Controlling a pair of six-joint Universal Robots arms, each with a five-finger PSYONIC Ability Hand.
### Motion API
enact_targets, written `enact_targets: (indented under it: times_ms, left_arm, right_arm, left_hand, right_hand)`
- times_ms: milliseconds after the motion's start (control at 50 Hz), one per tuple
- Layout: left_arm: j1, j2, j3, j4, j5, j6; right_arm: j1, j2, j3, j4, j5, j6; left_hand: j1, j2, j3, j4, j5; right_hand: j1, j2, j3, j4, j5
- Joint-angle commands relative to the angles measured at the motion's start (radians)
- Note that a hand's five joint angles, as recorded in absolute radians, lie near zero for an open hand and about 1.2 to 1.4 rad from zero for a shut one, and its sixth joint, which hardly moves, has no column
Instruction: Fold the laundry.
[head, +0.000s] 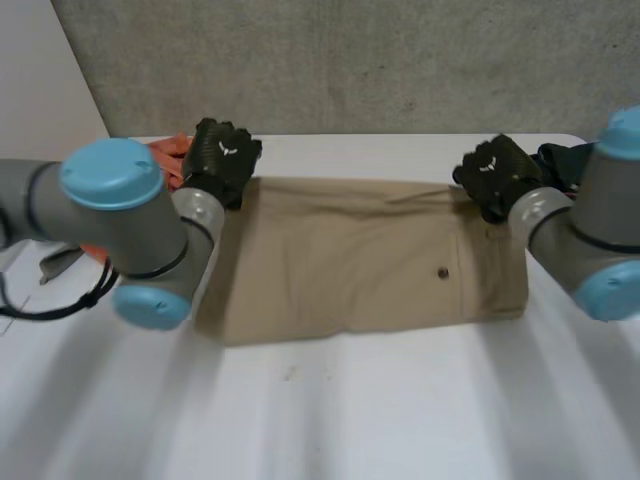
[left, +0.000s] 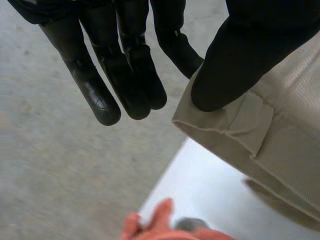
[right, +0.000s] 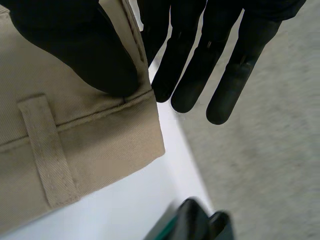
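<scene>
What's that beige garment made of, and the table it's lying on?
The beige garment looks like woven cotton twill with a matte finish: the right wrist view shows a fine ribbed weave, stitched hems and a sewn belt loop. The table looks like smooth white laminate or painted board with a faint sheen; I cannot tell which.

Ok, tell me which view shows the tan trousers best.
The head view: the tan trousers lie folded across the table, nearly whole, with the left hand and right hand at the far corners. Each wrist view shows one corner with a belt loop beside that hand's thumb.
</scene>
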Motion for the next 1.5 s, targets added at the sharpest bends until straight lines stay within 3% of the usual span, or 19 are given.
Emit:
enact_targets:
  times_ms: [20, 40, 60, 80, 100, 120, 260, 400, 580, 680, 740, 1000, 1100, 1140, 1320, 1420, 1460, 1480, 1500]
  left_arm:
    - [0.011, -0.203, 0.172, 0.163, 0.0, 0.039]
    - [0.01, -0.22, 0.184, 0.176, 0.003, 0.039]
    - [0.01, -0.232, 0.192, 0.186, 0.003, 0.039]
    - [0.007, -0.246, 0.2, 0.202, 0.002, 0.04]
    - [0.004, -0.249, 0.198, 0.211, 0.002, 0.04]
    - [0.001, -0.249, 0.194, 0.22, 0.002, 0.04]
    - [-0.019, -0.177, 0.048, 0.275, -0.002, 0.036]
    - [-0.027, -0.021, -0.163, 0.285, -0.003, 0.017]
    - [-0.036, 0.075, -0.296, 0.282, -0.006, -0.049]
    - [-0.038, 0.086, -0.319, 0.28, -0.009, -0.065]
    - [-0.039, 0.095, -0.325, 0.278, -0.009, -0.065]
    - [-0.053, 0.214, -0.385, 0.269, -0.011, -0.079]
    - [-0.052, 0.256, -0.437, 0.269, -0.012, -0.121]
    - [-0.052, 0.263, -0.452, 0.269, -0.012, -0.133]
    - [-0.042, 0.32, -0.516, 0.271, -0.015, -0.17]
    - [-0.042, 0.323, -0.513, 0.271, -0.015, -0.18]
    - [-0.042, 0.323, -0.507, 0.271, -0.015, -0.18]
    - [-0.042, 0.323, -0.503, 0.271, -0.015, -0.18]
    - [-0.042, 0.323, -0.5, 0.271, -0.015, -0.18]
  right_arm:
    - [0.015, 0.214, -0.122, -0.249, 0.005, 0.0]
    - [0.023, 0.239, -0.139, -0.26, 0.008, -0.002]
    - [0.029, 0.264, -0.154, -0.265, 0.012, -0.002]
    - [0.033, 0.296, -0.174, -0.268, 0.017, 0.0]
    - [0.036, 0.307, -0.181, -0.268, 0.02, 0.0]
    - [0.041, 0.31, -0.181, -0.266, 0.028, 0.001]
    - [0.03, 0.169, -0.029, -0.2, 0.077, 0.113]
    - [-0.014, -0.052, 0.117, 0.039, 0.014, 0.311]
    - [-0.075, -0.045, 0.18, 0.17, -0.032, 0.337]
    - [-0.088, 0.027, 0.171, 0.154, -0.023, 0.322]
    - [-0.114, 0.044, 0.166, 0.15, -0.017, 0.308]
    - [-0.2, -0.164, 0.29, 0.021, 0.081, -0.02]
    - [-0.058, -0.172, 0.278, -0.027, 0.058, -0.104]
    - [0.022, -0.167, 0.269, -0.068, 0.032, -0.109]
    - [0.343, -0.076, 0.368, -0.301, -0.274, -0.15]
    - [0.385, 0.012, 0.365, -0.309, -0.307, -0.213]
    - [0.382, 0.008, 0.368, -0.309, -0.304, -0.213]
    - [0.383, -0.005, 0.376, -0.309, -0.301, -0.197]
    - [0.383, -0.014, 0.381, -0.308, -0.298, -0.183]
  left_hand:
    - [0.246, 0.197, 0.203, 0.195, 0.225]
    - [0.246, 0.197, 0.203, 0.195, 0.225]
    - [0.072, 0.023, 0.029, 0.021, 0.051]
    - [-0.834, -0.882, -0.877, -0.884, -0.854]
    - [-0.976, -1.024, -1.019, -1.027, -0.996]
    - [-0.854, -0.902, -0.897, -0.904, -0.874]
    - [-0.976, -1.024, -1.019, -1.027, -0.996]
    - [-0.976, -1.024, -1.019, -1.027, -0.996]
    - [-0.976, -1.024, -1.019, -1.027, -0.996]
    - [-0.976, -1.024, -1.019, -1.027, -0.996]
    - [-0.976, -1.024, -1.019, -1.027, -0.996]
    - [-0.976, -1.024, -1.019, -1.027, -0.996]
    - [-0.976, -1.024, -1.019, -1.027, -0.996]
    - [-0.976, -1.024, -1.019, -1.027, -0.996]
    - [-0.976, -1.024, -1.019, -1.027, -0.996]
    - [-0.976, -1.024, -1.019, -1.027, -0.996]
    - [-0.976, -1.024, -1.019, -1.027, -0.996]
    - [-0.976, -1.024, -1.019, -1.027, -0.996]
    - [-0.976, -1.024, -1.019, -1.027, -0.996]
  right_hand:
    - [0.31, 0.222, 0.207, 0.199, 0.201]
    - [0.308, 0.221, 0.205, 0.198, 0.199]
    - [-0.076, -0.163, -0.179, -0.186, -0.185]
    - [-0.912, -0.999, -1.015, -1.022, -1.021]
    - [-0.912, -0.999, -1.015, -1.022, -1.021]
    - [-0.912, -0.999, -1.015, -1.022, -1.021]
    - [-0.912, -0.999, -1.015, -1.022, -1.021]
    - [-0.912, -0.999, -1.015, -1.022, -1.021]
    - [-0.708, -0.796, -0.811, -0.819, -0.817]
    - [-0.333, -0.42, -0.436, -0.443, -0.442]
    - [0.308, 0.221, 0.205, 0.198, 0.199]
    - [0.31, 0.222, 0.207, 0.199, 0.201]
    - [0.31, 0.222, 0.207, 0.199, 0.201]
    - [0.31, 0.222, 0.207, 0.199, 0.201]
    - [0.31, 0.222, 0.207, 0.199, 0.201]
    - [0.31, 0.222, 0.207, 0.199, 0.201]
    - [-0.054, -0.141, -0.157, -0.164, -0.163]
    - [-0.559, -0.646, -0.662, -0.669, -0.668]
    - [-0.779, -0.866, -0.882, -0.889, -0.888]
